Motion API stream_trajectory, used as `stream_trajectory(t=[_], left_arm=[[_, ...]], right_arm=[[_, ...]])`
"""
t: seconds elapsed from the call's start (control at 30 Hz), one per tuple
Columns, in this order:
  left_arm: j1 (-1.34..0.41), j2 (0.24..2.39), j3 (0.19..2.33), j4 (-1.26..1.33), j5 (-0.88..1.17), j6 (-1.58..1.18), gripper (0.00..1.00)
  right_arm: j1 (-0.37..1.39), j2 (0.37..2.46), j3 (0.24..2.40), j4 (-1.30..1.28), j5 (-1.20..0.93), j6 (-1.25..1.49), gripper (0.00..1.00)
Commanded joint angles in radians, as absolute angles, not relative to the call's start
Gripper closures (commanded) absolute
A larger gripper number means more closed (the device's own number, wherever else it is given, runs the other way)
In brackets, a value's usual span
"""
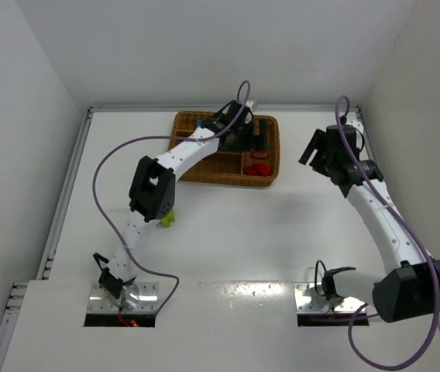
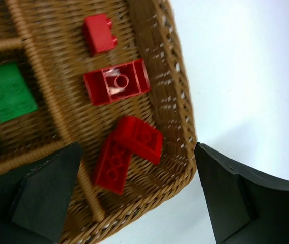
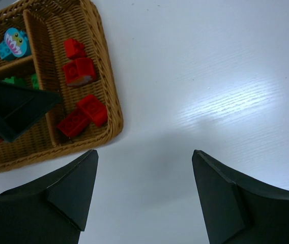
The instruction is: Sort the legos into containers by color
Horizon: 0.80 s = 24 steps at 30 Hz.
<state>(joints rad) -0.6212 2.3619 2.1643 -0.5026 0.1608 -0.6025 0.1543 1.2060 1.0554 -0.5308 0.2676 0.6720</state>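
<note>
over the tray (image 2: 177, 101), my left hand (image 2: 137, 198) hangs open and empty above the red legos (image 2: 118, 81). i should rise clear of its wicker rim, then fetch the lime-yellow lego (image 1: 167, 218) from the surface (image 1: 282, 232).

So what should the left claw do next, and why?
Probably lift straight up out of the wicker tray, then head for the lime-yellow brick lying out on the table. The left claw hangs open and empty over the compartment holding four red bricks, so it seems finished there. That lime-yellow brick looks like the only one outside the tray.
</note>
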Motion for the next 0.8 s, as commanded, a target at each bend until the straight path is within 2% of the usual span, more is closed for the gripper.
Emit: stream_trajectory(t=[0.0,0.13,0.27,0.4,0.5,0.57,0.67,0.77], left_arm=[[-0.615,2.209,2.146,-0.551,0.104,-0.545,0.0],[-0.548,2.005,1.893,-0.597,-0.041,-0.526,0.0],[-0.471,1.784,1.607,-0.643,-0.217,-0.526,0.0],[-0.378,1.583,1.35,-0.698,-0.34,-0.584,0.0],[-0.276,1.448,1.18,-0.698,-0.341,-0.639,0.0],[-0.189,1.367,1.073,-0.678,-0.31,-0.676,0.02],[-0.072,1.316,0.984,-0.658,-0.238,-0.713,0.08],[0.039,1.283,0.934,-0.626,-0.158,-0.723,0.1]], right_arm=[[0.152,1.232,1.072,-0.534,0.23,0.661,0.25],[0.19,1.273,1.083,-0.486,0.166,0.652,0.27],[0.31,1.319,1.092,-0.446,0.143,0.629,0.28],[0.602,1.451,1.181,-0.437,0.143,0.571,0.28],[0.762,1.592,1.264,-0.419,0.118,0.537,0.28],[0.807,1.713,1.343,-0.407,0.042,0.526,0.28],[0.865,1.88,1.492,-0.434,-0.04,0.526,0.28],[0.926,1.997,1.659,-0.497,-0.04,0.505,0.28]])
